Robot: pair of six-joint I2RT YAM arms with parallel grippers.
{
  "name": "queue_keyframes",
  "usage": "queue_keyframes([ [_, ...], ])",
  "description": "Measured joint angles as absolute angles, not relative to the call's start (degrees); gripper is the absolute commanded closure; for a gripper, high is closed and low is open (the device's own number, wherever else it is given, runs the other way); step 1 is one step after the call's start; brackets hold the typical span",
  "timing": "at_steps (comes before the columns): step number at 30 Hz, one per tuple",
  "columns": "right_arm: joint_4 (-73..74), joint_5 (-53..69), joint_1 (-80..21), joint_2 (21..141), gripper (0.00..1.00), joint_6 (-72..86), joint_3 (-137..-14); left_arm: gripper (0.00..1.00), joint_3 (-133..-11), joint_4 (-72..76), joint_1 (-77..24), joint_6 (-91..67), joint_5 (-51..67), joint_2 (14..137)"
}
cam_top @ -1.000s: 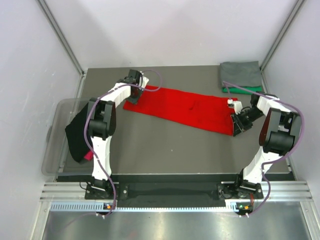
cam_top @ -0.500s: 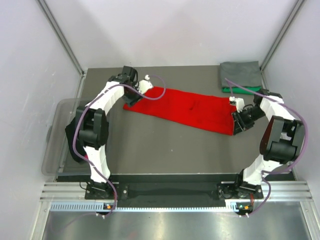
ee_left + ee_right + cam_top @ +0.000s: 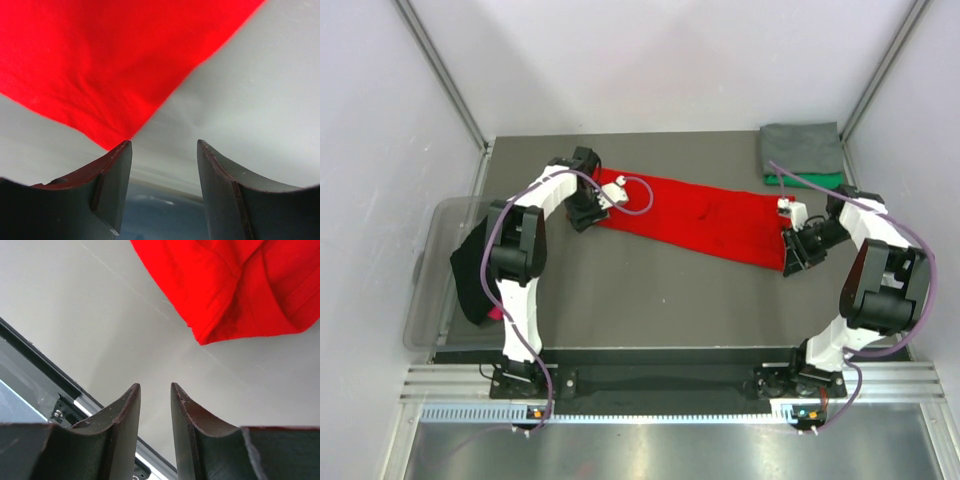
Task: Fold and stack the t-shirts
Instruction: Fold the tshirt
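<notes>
On the desk (image 3: pixel 650 290), the red t-shirt (image 3: pixel 705 215) lay as a long folded strip. It ran from far left to near right, between the two arms. Compared with the view half a second before, its left end was now mostly hidden by the left jaws. The corner that had projected toward the desk's left edge was still there, behind the left jaws. The left jaws had moved from the far side of that end to its near left edge. The right end of the strip and the right jaws had not shifted noticeably.

In the left wrist view the left jaws stood spread, with nothing between them. A pointed corner of the red t-shirt (image 3: pixel 100 65) met the tip of one finger (image 3: pixel 112 185); actual contact could not be confirmed. In the right wrist view the right jaws showed only a narrow gap and pinched nothing. The folded end of the red t-shirt (image 3: pixel 240 285) lay ahead of them, apart.

At the far right corner the grey t-shirt (image 3: pixel 802 148) lay folded on the green t-shirt (image 3: pixel 805 180). At the left, the black t-shirt (image 3: pixel 470 270) hung over the wall of the tub (image 3: pixel 430 290), with the magenta t-shirt (image 3: pixel 496 312) showing below it.
</notes>
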State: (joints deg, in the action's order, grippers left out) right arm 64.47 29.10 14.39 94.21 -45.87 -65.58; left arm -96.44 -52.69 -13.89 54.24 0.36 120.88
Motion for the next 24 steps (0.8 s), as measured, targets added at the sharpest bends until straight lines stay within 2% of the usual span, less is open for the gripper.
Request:
queue_keyframes([
  [7,64.3,29.8,14.4,93.7,0.68,-45.2,-63.7,0.41,-99.7,-52.4,-13.6,55.5,-1.6,125.5],
  [9,64.2,29.9,14.4,93.6,0.68,-45.0,-63.2,0.44,-100.3,-52.2,-13.5,55.6,-2.1,126.0],
  [14,63.9,30.2,14.4,93.5,0.68,-44.8,-62.2,0.61,-100.7,-51.9,-13.5,55.8,-3.5,126.5],
  [20,63.1,30.9,14.4,93.5,0.68,-44.3,-61.7,0.88,-100.5,-50.7,-13.4,56.3,-4.7,126.8],
  [21,63.0,31.0,14.4,93.5,0.68,-44.3,-61.6,0.99,-100.5,-50.5,-13.4,56.4,-4.9,126.8],
  [24,63.0,31.1,14.4,93.4,0.68,-44.3,-61.5,1.0,-100.1,-49.8,-13.4,56.8,-5.3,126.8],
])
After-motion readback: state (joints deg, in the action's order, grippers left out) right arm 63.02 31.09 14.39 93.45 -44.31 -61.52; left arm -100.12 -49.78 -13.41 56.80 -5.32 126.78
